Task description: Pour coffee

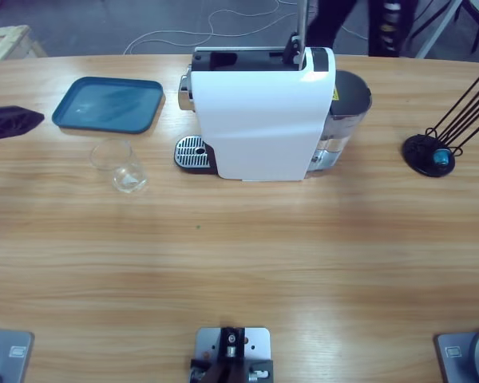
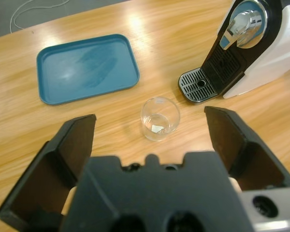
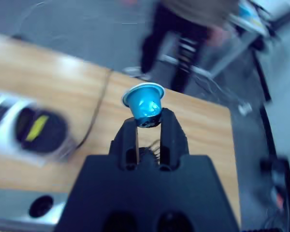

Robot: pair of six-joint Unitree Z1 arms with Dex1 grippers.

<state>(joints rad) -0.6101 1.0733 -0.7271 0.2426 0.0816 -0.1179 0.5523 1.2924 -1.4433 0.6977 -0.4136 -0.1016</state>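
1. Your left gripper [image 2: 150, 126] is released, jaws spread wide, held back from the glass [image 2: 159, 118] with clear table around it.
2. In the high view the glass [image 1: 121, 165] stands at 9 o'clock of the white machine [image 1: 259, 112], just beside the drip grate [image 1: 192, 152] and near the teal tray [image 1: 108, 104] at 11 o'clock.
3. I cannot make out coffee in the glass; it looks clear.
4. Your right gripper [image 3: 148, 126] is clenched on a blue capsule [image 3: 144, 102], held over the table's edge; a person stands beyond on the floor.
5. The near half of the table [image 1: 239, 271] is open wood.
6. A black capsule stand [image 1: 431, 152] sits at 3 o'clock of the machine, well apart.
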